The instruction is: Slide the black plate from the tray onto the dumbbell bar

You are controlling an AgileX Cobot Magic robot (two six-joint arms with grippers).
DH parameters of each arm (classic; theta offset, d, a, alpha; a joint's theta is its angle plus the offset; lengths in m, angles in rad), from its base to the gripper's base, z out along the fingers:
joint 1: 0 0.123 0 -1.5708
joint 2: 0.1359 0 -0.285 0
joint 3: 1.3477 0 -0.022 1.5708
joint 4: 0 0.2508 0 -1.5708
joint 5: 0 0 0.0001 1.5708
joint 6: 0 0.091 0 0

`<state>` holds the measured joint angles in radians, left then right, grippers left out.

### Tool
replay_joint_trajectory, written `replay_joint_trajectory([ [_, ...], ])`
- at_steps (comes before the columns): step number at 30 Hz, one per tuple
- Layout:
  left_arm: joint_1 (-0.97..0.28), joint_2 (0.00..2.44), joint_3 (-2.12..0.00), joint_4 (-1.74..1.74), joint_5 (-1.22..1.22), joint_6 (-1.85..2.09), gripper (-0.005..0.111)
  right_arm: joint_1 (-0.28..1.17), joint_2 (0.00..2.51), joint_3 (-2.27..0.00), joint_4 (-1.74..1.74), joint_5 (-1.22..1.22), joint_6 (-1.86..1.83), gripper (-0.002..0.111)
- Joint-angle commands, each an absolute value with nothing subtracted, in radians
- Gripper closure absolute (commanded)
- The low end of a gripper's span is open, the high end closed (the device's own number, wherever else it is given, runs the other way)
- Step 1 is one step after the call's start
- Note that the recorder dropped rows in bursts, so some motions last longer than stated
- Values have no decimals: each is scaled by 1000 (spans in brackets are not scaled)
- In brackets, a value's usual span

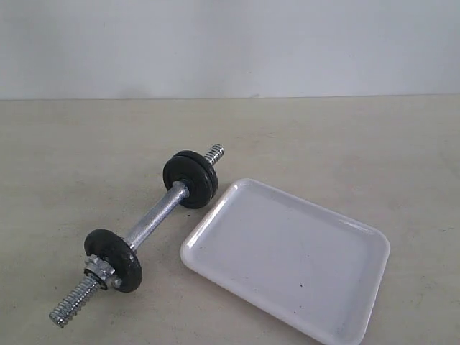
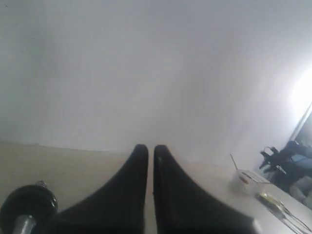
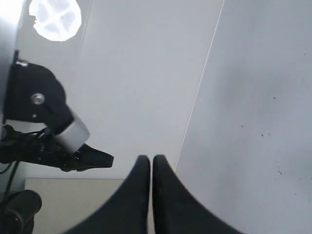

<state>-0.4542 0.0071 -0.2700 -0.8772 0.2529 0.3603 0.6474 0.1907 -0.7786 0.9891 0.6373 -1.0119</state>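
Observation:
The dumbbell bar (image 1: 154,219) lies slanted on the beige table, left of the white tray (image 1: 287,259). Nothing lies in the tray. A pair of black plates (image 1: 190,178) sits at the bar's far end. A single black plate (image 1: 113,260) sits at the near end behind the silver star nut (image 1: 99,272). Which of them came from the tray I cannot tell. Neither gripper shows in the exterior view. My left gripper (image 2: 151,148) is shut and empty above the table, with a black plate (image 2: 27,207) of the bar beside it. My right gripper (image 3: 150,159) is shut and empty, pointing at the wall.
A white wall rises behind the table. In the left wrist view a small white container (image 2: 248,180) and some tools (image 2: 282,209) lie at the table's far side. The right wrist view shows the other arm (image 3: 44,126) and a blurred dark object (image 3: 19,207).

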Motion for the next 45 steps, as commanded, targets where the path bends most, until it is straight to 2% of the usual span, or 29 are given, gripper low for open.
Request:
replay_joint_trajectory([
  [1,-451,0,-187,-930,62,423,102,649,97,-784,798,709,-828,108],
  [11,-451,0,0,-898,-22,421,102,649,92,-780,714,753,-738,108],
  [24,-451,0,0,-726,118,722,102,649,92,-780,698,796,-689,108],
  [35,-451,0,0,-725,121,715,102,649,92,-780,674,796,-628,108],
  [39,-451,0,0,-725,124,715,102,649,92,-780,548,806,-563,108],
  [45,-451,0,0,-725,132,715,102,649,92,-780,145,956,-274,108],
])
